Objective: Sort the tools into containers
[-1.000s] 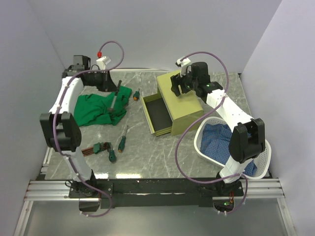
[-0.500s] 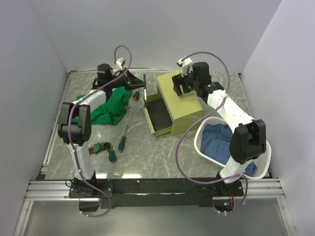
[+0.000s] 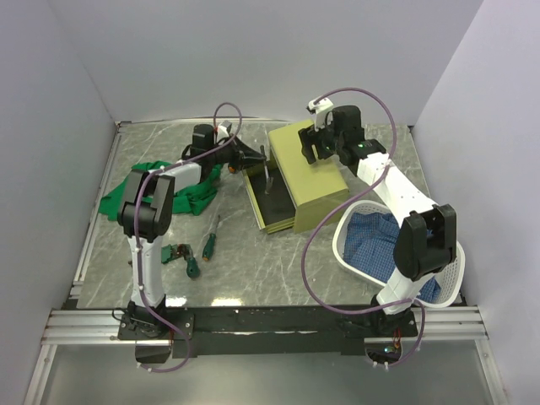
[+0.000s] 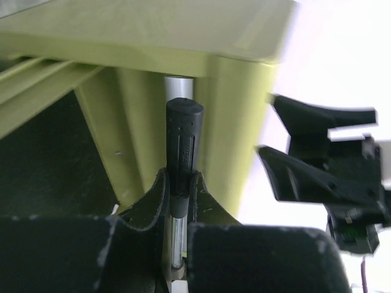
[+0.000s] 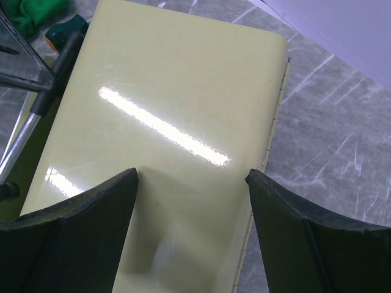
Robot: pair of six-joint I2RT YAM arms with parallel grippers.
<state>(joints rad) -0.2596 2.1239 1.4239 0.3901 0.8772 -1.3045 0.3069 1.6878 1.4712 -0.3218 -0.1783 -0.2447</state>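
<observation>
My left gripper (image 3: 253, 160) is shut on the dark-handled hammer (image 3: 268, 177) and holds it over the open drawer (image 3: 274, 202) of the olive-yellow chest (image 3: 316, 181). In the left wrist view the fingers (image 4: 160, 195) clamp the hammer's black handle (image 4: 182, 140) in front of the chest wall (image 4: 238, 122). My right gripper (image 3: 314, 148) is open and empty just above the chest's top (image 5: 171, 122). Two green-handled screwdrivers (image 3: 209, 243) (image 3: 192, 268) and the hex keys (image 3: 171, 251) lie on the table at the front left. Another screwdriver (image 5: 64, 30) lies beside the chest.
A green cloth (image 3: 160, 190) lies at the left under my left arm. A white basket (image 3: 350, 245) with a blue cloth stands at the right front, next to the chest. Grey walls close in the table on three sides.
My left arm has swung right from over the green cloth to the open drawer, carrying the hammer. The right gripper has stayed over the chest top.
</observation>
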